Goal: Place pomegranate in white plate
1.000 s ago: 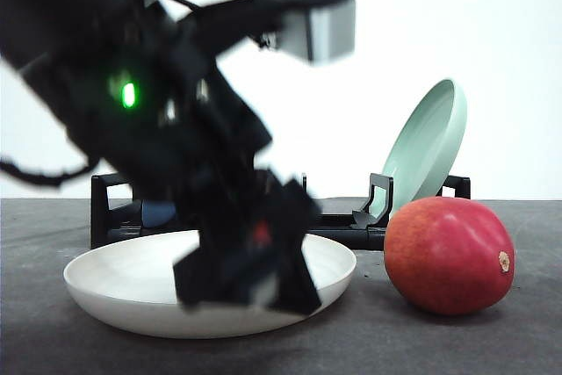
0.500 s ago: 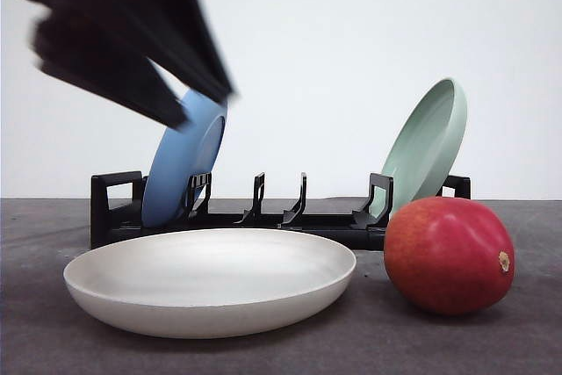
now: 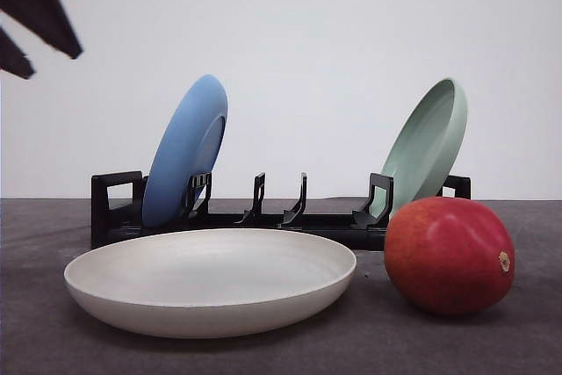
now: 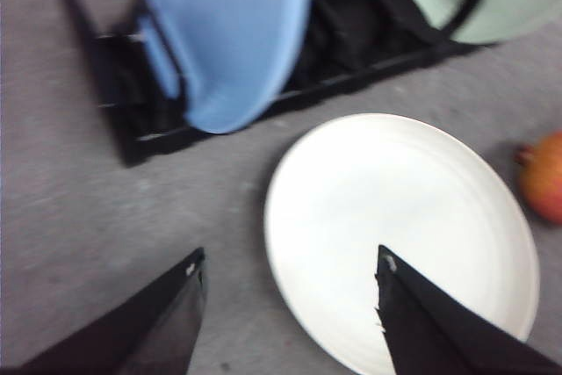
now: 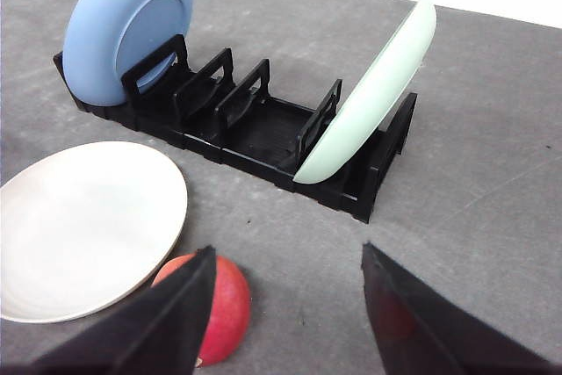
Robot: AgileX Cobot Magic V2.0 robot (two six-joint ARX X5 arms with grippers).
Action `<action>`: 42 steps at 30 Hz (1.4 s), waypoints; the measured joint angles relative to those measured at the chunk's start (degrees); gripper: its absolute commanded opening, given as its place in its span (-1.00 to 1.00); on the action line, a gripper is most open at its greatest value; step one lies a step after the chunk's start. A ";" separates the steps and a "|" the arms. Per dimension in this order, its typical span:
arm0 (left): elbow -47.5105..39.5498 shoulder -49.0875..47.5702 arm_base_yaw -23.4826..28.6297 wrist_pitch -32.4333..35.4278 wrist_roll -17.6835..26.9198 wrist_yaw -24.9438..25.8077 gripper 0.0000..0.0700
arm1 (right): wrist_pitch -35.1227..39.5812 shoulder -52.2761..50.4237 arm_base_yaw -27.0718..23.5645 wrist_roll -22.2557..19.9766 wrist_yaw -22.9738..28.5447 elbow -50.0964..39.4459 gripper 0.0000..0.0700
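left gripper (image 4: 290, 292) fingers spread wide and empty, right gripper (image 5: 285, 292) likewise parted

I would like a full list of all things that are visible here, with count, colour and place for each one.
pomegranate: one, red, on the table right of the white plate, apart from it.
white plate: one, off-white, flat on the table before the rack, nothing in it.
blue plate: one, blue, standing in the rack's left end.
green plate: one, pale green, leaning in the rack's right end.
rack: one, black, behind the white plate.
table: one, dark grey.
left pincer: one, black, open, above the white plate's edge.
right pincer: one, black, open, above the pomegranate.
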 measured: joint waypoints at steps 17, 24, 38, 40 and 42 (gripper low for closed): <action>0.00 -2.71 4.37 -0.92 0.38 0.01 0.01 | -1.29 2.23 0.04 2.84 -4.08 0.06 0.00; 0.00 -2.71 4.37 -0.88 0.38 0.00 0.01 | -7.76 14.21 3.44 6.10 -5.92 2.09 0.17; 0.00 -2.71 4.37 -0.86 0.38 0.00 0.01 | -2.18 38.01 14.95 7.46 0.24 6.03 0.64; 0.00 -2.71 4.37 -0.86 0.38 0.00 0.01 | 0.12 40.41 15.79 7.62 0.25 6.04 0.64; 0.00 -2.71 4.37 -0.86 0.39 0.00 0.01 | 2.19 42.62 16.31 7.65 0.26 6.05 0.65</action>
